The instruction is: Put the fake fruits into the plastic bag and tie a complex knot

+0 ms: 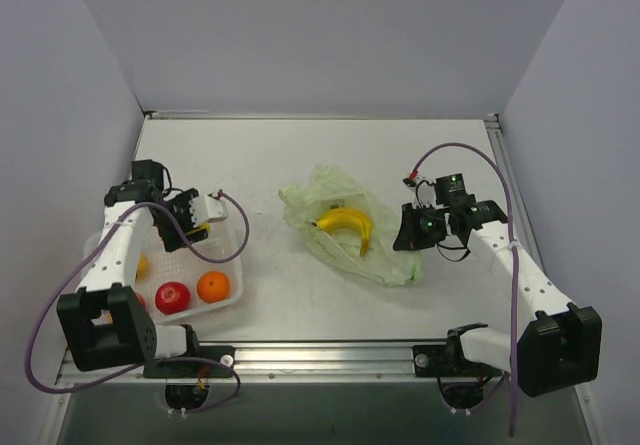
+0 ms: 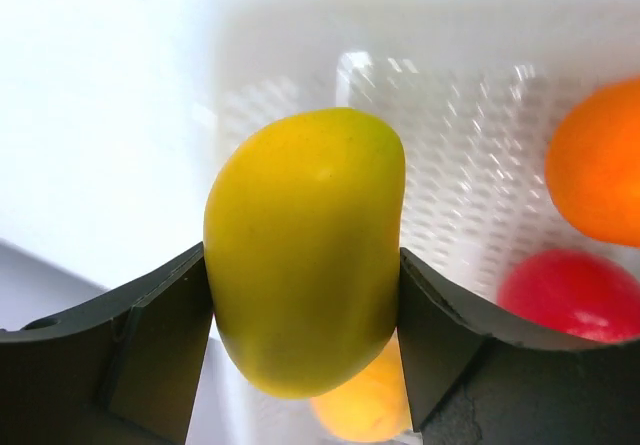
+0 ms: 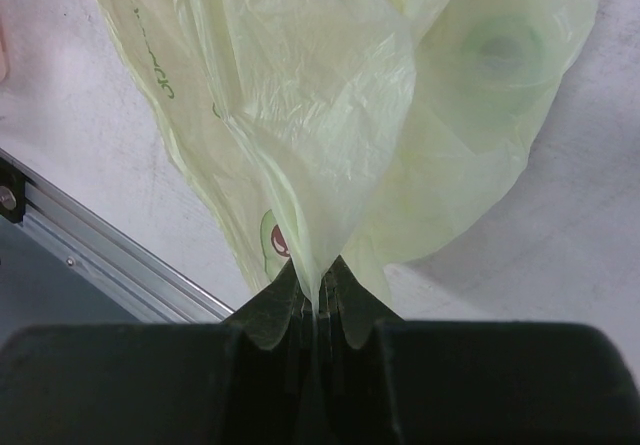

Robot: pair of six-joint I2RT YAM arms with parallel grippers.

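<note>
The pale green plastic bag (image 1: 345, 227) lies at mid-table with a yellow banana (image 1: 347, 223) inside. My right gripper (image 1: 408, 233) is shut on the bag's right edge; its film (image 3: 330, 135) rises from between the jaws. My left gripper (image 1: 196, 223) is over the white basket and shut on a yellow mango (image 2: 305, 250), lifted above the basket floor. A red apple (image 1: 173, 296) and an orange (image 1: 213, 286) lie in the basket, also in the left wrist view: apple (image 2: 575, 295), orange (image 2: 597, 165). Another yellow-orange fruit (image 2: 370, 405) lies under the mango. No knot shows.
The white perforated basket (image 1: 232, 255) stands at the left front, its wall (image 2: 470, 55) behind the mango. An aluminium rail (image 1: 330, 350) runs along the near edge, also in the right wrist view (image 3: 110, 255). Grey walls enclose the table.
</note>
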